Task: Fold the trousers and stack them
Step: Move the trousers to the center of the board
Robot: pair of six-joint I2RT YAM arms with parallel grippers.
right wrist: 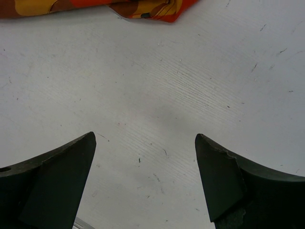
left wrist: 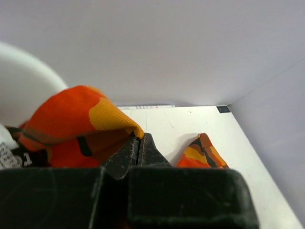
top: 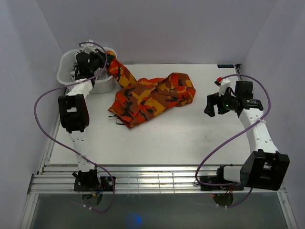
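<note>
White laminate makes up the surface [top: 190, 138], scuffed with fine dark scratches in the right wrist view. Most of its far middle is taken by the trousers [top: 152, 95], a camouflage print of orange, red, yellow and brown. They lie crumpled and unfolded, the bulk of the cloth bunched in a loose heap. One leg is drawn out toward the far left corner and rises off the surface to the rim of a white plastic basket [top: 66, 76]. The basket stands in that corner and holds some dark and pale items that are too small to make out.

The left arm [top: 74, 112] reaches up along the left side to the basket. The right arm [top: 257, 133] bends in from the right side, its wrist just to the right of the heap. A purple cable [top: 40, 100] loops beside each arm.

The left fingers [left wrist: 126, 155] are clenched together on a fold of the trouser leg, pinching it at the basket rim with the cloth draped over their tips. The right fingers [right wrist: 62, 167] are spread wide apart above bare surface and grasp nothing; only a trouser hem shows at the top of their view.
</note>
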